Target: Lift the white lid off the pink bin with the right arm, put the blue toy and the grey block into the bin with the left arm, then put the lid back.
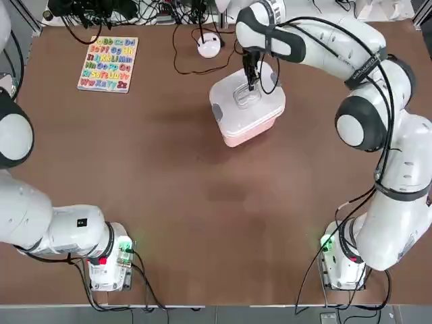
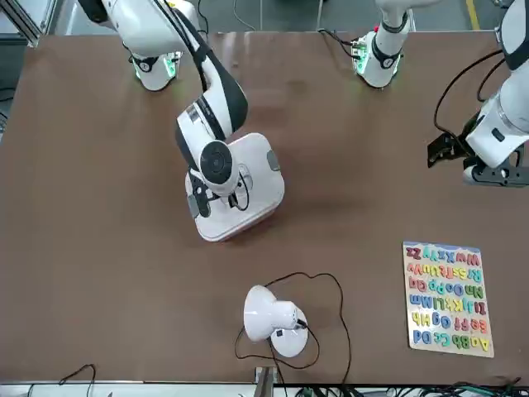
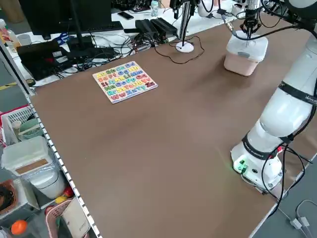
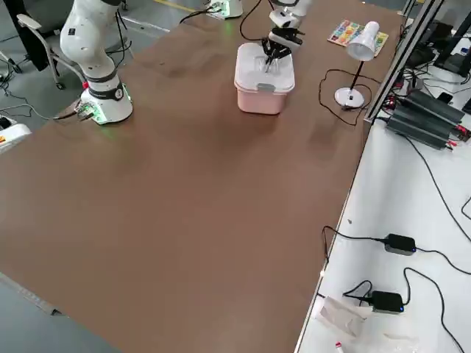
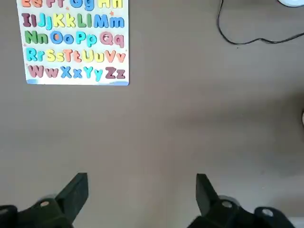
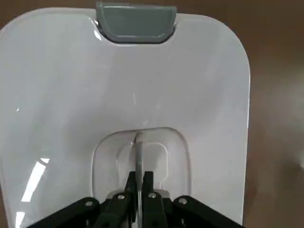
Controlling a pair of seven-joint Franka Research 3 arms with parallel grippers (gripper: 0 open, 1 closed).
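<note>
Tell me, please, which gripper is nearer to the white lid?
Right. The right gripper is directly over the white lid, shut on its clear handle. The left gripper hangs open above bare table, far away, near the alphabet puzzle.

A brown table [image 1: 169, 175] set in a cluttered workroom

An alphabet puzzle board [image 1: 108, 64] and a small white lamp [image 2: 273, 318] with a black cable are seen on the tabletop. A side bench [image 3: 74, 42] crowded with dark equipment and cables is placed along one edge, a white counter [image 4: 412, 243] with power adapters along another, and baskets and bins [image 3: 27, 158] are kept on the grey floor.
</note>
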